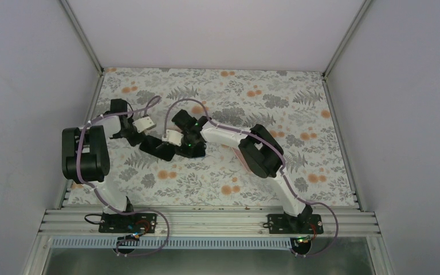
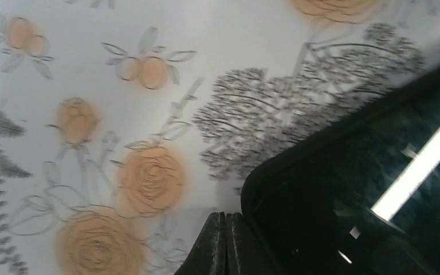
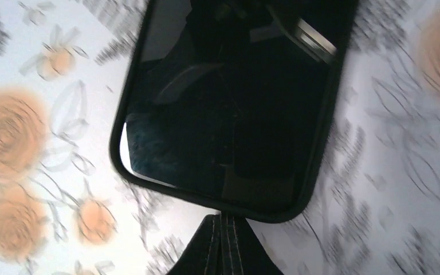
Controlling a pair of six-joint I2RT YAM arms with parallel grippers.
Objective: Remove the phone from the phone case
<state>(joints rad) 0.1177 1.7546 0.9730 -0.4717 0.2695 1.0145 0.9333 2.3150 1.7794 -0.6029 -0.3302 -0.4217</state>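
Closed fingertips of the right end effector (image 3: 222, 232) fill the bottom of its wrist view, pressed together on nothing, touching or just short of the short end of the phone case (image 3: 263, 215). We see the phone (image 3: 229, 103) seated inside it, screen up, its long axis running straight away from these fingers. We find the left end effector (image 2: 225, 232), likewise shut and empty, at a case corner. Both arms are equally near. Another dark object and a pink one lie around on the floral bench (image 1: 235, 91), and we judge nothing obstructs.
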